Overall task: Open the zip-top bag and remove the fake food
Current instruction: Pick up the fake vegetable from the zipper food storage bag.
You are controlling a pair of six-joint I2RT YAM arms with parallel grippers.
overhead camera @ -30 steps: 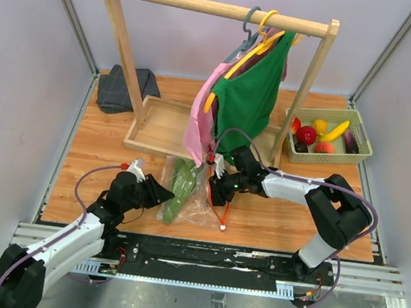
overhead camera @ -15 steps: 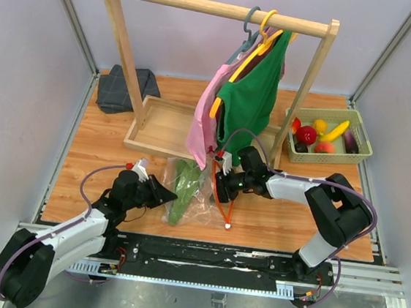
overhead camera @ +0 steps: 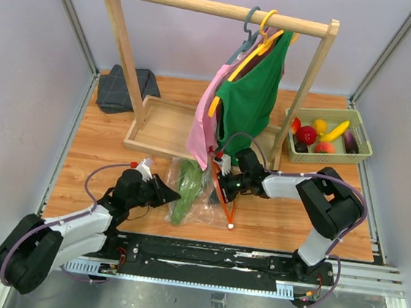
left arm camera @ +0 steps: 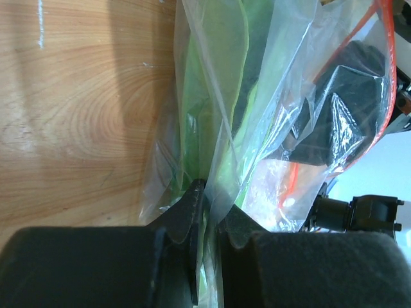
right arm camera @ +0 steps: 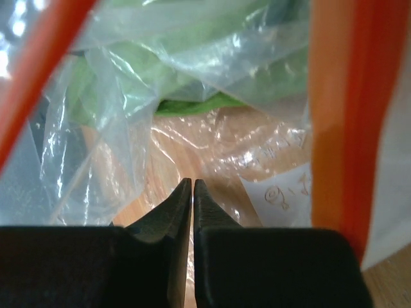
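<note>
At desk (overhead camera: 104, 143) front: left tool (left arm camera: 209, 205) pinches zip-top bag (overhead camera: 195, 201) film opposite the zip as anchor; right tool (right arm camera: 192, 186), pressed together, sits between the orange strips (right arm camera: 334, 115), probably to part them.

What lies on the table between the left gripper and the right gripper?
The zip-top bag, with a long green piece of fake food inside it; the top external view shows this.

Zip-top bag (overhead camera: 202, 198) crumpled, orange zip strip (overhead camera: 223, 206) seemingly parted; green leafy fake food (overhead camera: 185, 190) inside; rest in basket (overhead camera: 363, 154).
</note>
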